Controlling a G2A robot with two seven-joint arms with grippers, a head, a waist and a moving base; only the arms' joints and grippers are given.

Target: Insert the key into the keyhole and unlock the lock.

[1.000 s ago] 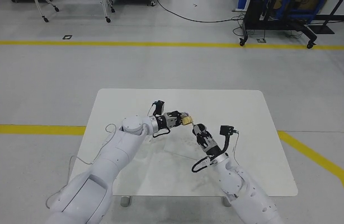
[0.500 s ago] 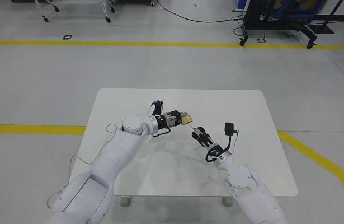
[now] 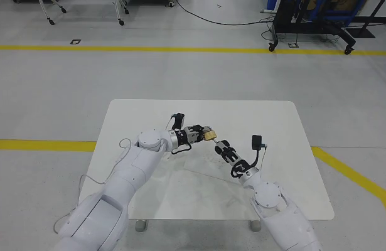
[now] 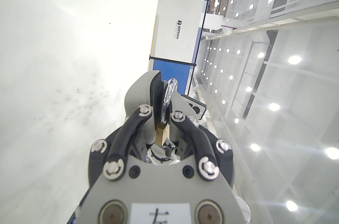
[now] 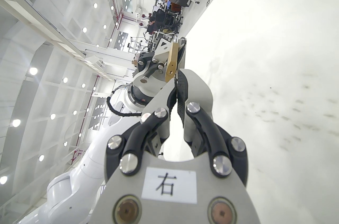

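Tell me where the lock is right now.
In the top view the lock is clamped in the left gripper above the middle of the table, with the right gripper close beside it on the robot's side.

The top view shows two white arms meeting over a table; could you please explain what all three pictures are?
It is a two-armed robot working at a white table. The top view comes from a camera on the robot, looking down at its own arms. The other two pictures come from a camera on each wrist, looking along that arm's fingers, so the room behind appears tilted. The left fingers are shut on a brass lock, held off the table. The right fingers are pressed shut, with their tips at the lock's end. A key sits between them, its thin shaft just visible in the top view. The table itself shows faint dark specks.
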